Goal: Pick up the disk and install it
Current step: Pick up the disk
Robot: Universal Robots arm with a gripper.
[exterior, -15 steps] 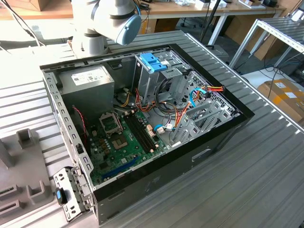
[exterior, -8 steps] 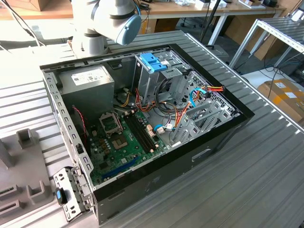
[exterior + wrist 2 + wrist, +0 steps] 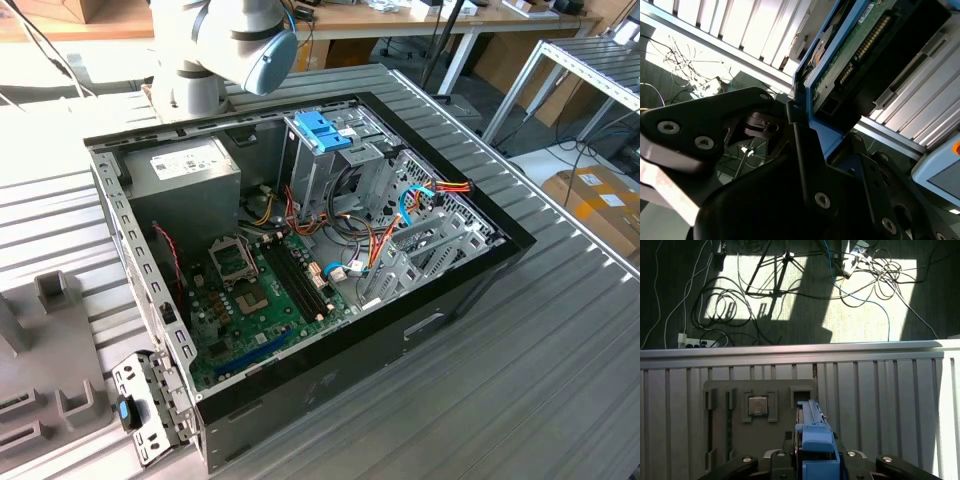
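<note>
Pick-up complete: the black claw gripper (image 3: 815, 462) is clamped on the flat grey-metal disk with light-blue plastic rails (image 3: 840, 65), apparently lifted clear of the grey slotted fixture tray (image 3: 760, 440) (contact is hard to judge). Installation into the open black computer case (image 3: 400, 340) is not yet done.

Computer case (image 3: 440, 300) on table (image 3: 545, 385), motherboard (image 3: 250, 300) inside, tray (image 3: 62, 398) at the exterior view's left, disk (image 3: 813, 426) in hand (image 3: 815, 461) over table

Silver arm (image 3: 215, 40), seemingly black end effector (image 3: 816, 462).
</note>
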